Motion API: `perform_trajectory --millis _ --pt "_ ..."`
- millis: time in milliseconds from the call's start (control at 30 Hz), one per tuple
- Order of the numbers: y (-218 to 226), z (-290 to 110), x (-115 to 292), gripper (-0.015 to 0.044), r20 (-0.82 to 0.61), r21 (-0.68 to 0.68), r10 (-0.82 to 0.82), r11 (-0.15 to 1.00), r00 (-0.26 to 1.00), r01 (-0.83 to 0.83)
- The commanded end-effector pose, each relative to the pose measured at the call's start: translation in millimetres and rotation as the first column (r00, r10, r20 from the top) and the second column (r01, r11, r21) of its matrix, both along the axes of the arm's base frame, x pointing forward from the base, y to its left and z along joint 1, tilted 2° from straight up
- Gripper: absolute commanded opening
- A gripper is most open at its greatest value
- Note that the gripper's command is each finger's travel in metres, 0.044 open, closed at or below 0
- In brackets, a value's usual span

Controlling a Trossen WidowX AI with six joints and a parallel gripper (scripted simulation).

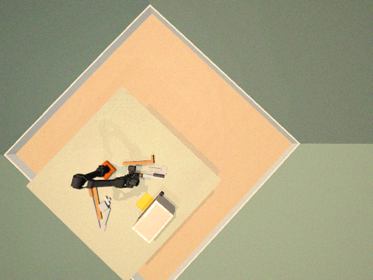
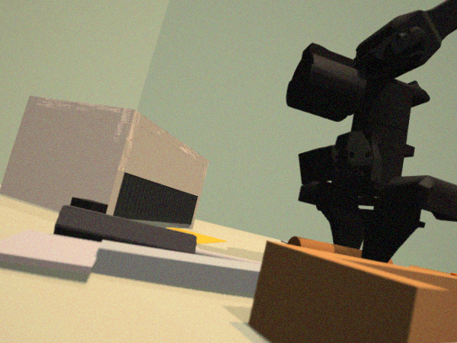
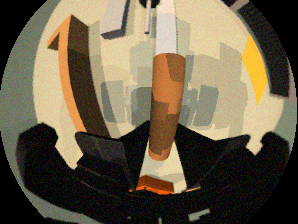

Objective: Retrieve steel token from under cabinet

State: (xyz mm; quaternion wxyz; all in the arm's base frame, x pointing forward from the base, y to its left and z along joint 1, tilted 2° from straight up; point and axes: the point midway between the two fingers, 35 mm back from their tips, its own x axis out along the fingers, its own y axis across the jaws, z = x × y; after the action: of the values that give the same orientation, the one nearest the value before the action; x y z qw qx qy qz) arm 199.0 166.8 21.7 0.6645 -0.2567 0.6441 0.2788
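My gripper point(image 1: 138, 176) point(image 2: 362, 253) point(image 3: 161, 124) is shut on the round orange handle point(image 2: 310, 244) point(image 3: 168, 85) of a tool. The tool's pale shaft point(image 1: 147, 175) point(image 3: 166, 32) runs away from the fingers to a long dark block point(image 1: 158, 175) point(image 2: 126, 230). I cannot tell whether the tool touches the table. The pale cabinet point(image 1: 152, 222) point(image 2: 65, 152) stands beyond it, with dark vent slots point(image 2: 156, 200) low on its front. The yellow marked area point(image 1: 145, 201) point(image 2: 202, 237) point(image 3: 256, 70) lies before that front. The token is not visible.
An orange L-shaped bar point(image 1: 138, 162) point(image 2: 331, 297) point(image 3: 77, 75) and a grey wide-ended bar point(image 1: 155, 170) point(image 2: 175, 268) point(image 3: 115, 17) lie beside the held tool. A small black block point(image 1: 161, 193) point(image 2: 89, 204) is at the cabinet's corner. An orange bar point(image 1: 97, 203) and grey pieces point(image 1: 104, 206) lie beyond the arm.
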Motion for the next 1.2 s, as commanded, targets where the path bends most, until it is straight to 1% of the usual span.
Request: perform_trajectory --millis 0,333,1167 --pt "3.9 0.7 -2.0 0.0 0.0 0.005 0.014 1.0 1.0 -0.014" --pt "6.1 0.7 -3.4 0.0 -0.001 0.005 -0.001 1.0 1.0 0.001" --pt "7.7 0.8 -4.1 0.0 -0.01 0.007 -0.188 0.982 0.982 0.188"
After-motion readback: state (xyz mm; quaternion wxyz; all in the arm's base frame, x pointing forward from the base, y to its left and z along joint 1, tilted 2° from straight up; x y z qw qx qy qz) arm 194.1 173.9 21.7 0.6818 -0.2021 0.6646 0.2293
